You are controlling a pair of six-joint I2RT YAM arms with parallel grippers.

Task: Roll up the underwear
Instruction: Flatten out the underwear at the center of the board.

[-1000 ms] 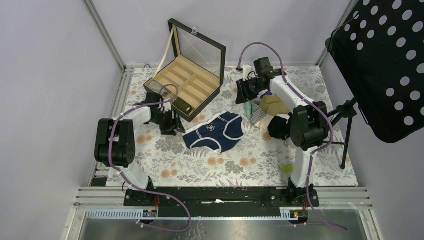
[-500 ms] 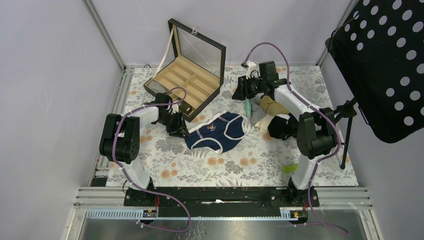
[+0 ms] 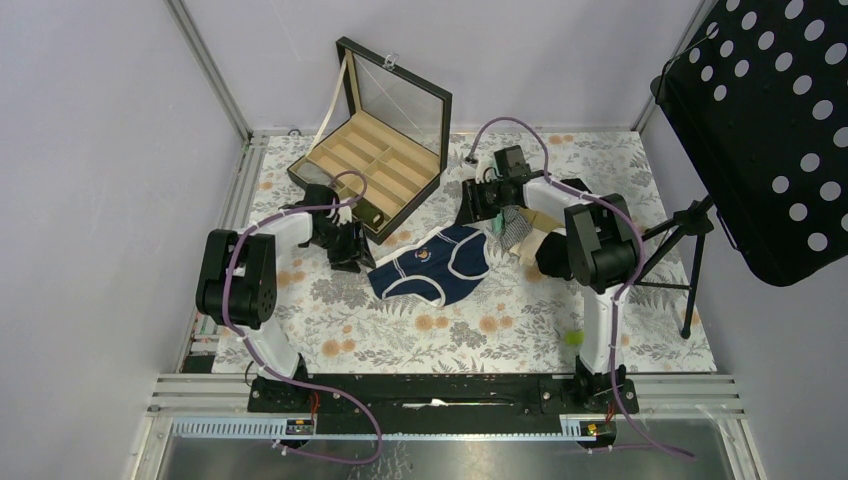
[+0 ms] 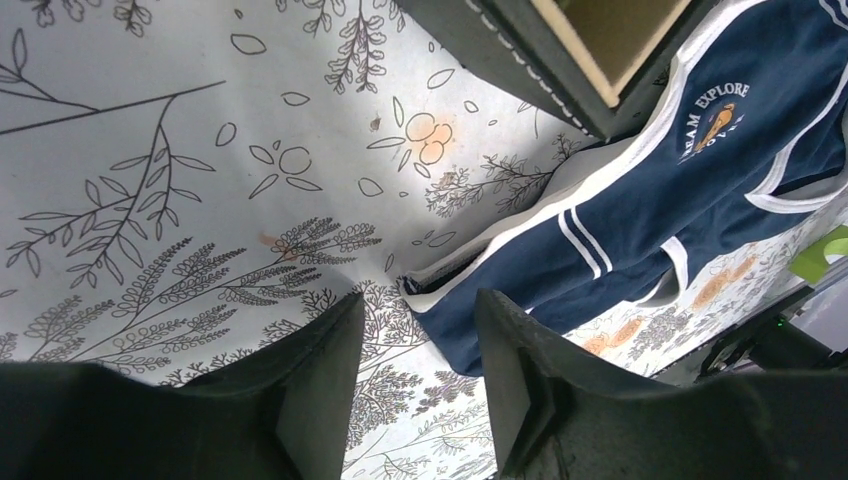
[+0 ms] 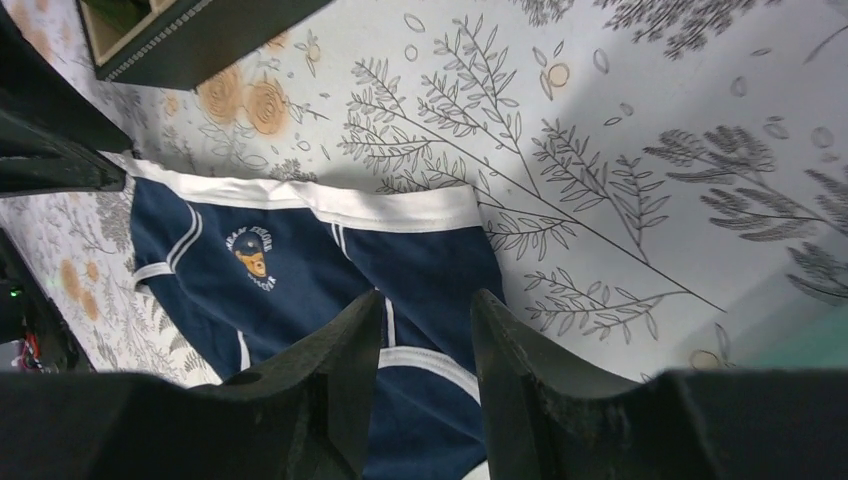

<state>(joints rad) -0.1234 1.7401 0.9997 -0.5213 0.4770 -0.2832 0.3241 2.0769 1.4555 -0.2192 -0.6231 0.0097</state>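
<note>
The underwear (image 3: 435,262) is navy blue with white trim and a small orange logo, and lies spread flat mid-table. My left gripper (image 3: 352,250) is open and empty just left of its left corner; in the left wrist view the gripper (image 4: 418,300) is low over the mat, with the underwear's (image 4: 650,200) corner just ahead of the right finger. My right gripper (image 3: 475,205) is open and empty at the garment's upper right corner; in the right wrist view the gripper (image 5: 425,300) hovers over the underwear (image 5: 300,270), near its white waistband.
An open wooden compartment box (image 3: 375,165) with a glass lid stands at the back left, close to the left gripper. A pile of tan, striped and black garments (image 3: 545,225) lies right of the underwear. A small green object (image 3: 574,338) lies front right. A black perforated panel (image 3: 770,120) stands at right.
The right gripper has swung down and forward from the back of the table to the underwear's upper right corner. The left gripper has stayed just left of the garment's left corner.
</note>
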